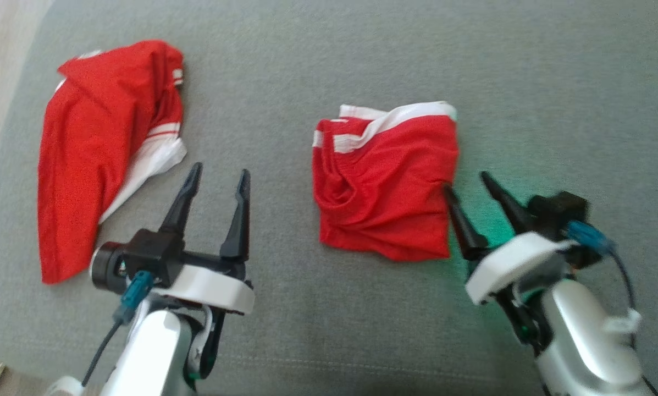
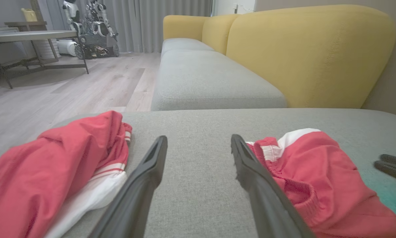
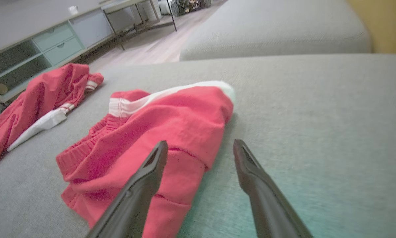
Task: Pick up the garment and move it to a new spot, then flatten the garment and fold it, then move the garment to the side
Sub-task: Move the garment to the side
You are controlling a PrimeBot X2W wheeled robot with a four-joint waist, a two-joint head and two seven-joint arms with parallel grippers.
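A red garment with white bands (image 1: pixel 383 187) lies bunched and partly folded in the middle of the grey cushion (image 1: pixel 329 66); it also shows as the garment (image 2: pixel 303 165) and the garment (image 3: pixel 158 132) in the wrist views. My right gripper (image 1: pixel 465 181) is open at its right edge, with one finger over the cloth and the other over bare cushion, as the right gripper (image 3: pixel 200 142) shows. My left gripper (image 1: pixel 220 168) is open and holds nothing, over bare cushion between the two red cloths, seen too as the left gripper (image 2: pixel 198 138).
A second red and white garment (image 1: pixel 103 148) lies crumpled at the cushion's left, near its edge. Beyond are a yellow-backed sofa (image 2: pixel 303 53), wooden floor (image 2: pixel 68 86), a metal-legged table (image 2: pixel 32 36) and a low cabinet (image 3: pixel 35 49). Bare cushion stretches to the right and far side.
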